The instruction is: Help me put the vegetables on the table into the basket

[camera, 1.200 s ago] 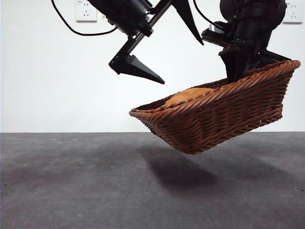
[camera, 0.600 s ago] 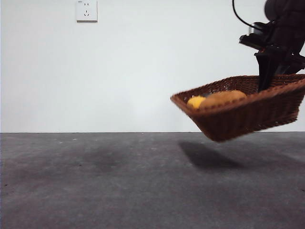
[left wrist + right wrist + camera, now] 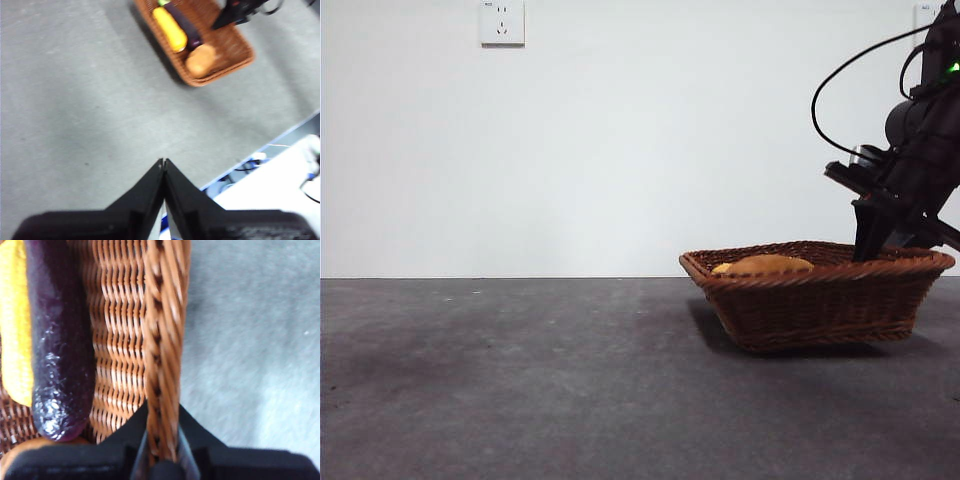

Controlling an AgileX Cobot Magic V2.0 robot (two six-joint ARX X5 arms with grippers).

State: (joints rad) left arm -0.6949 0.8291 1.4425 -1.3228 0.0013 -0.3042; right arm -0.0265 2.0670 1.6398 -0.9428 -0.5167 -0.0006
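All three veg in basket point(image 3: 227, 42): corn point(image 3: 169, 29), eggplant point(image 3: 184, 25), potato point(image 3: 200, 60). Basket looks set down on table point(image 3: 520, 380). Right gripper point(image 3: 161, 450) clamped on the rim, only release left. Left gripper point(image 3: 163, 165) jaws together, empty, well clear

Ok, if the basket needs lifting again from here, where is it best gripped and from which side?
By the braided rim, from above, one jaw inside the wall and one outside. The basket has flared woven sides too wide to span, but the rim is a narrow firm edge. The right gripper is clamped on the rim there, clear of the eggplant, corn and potato.
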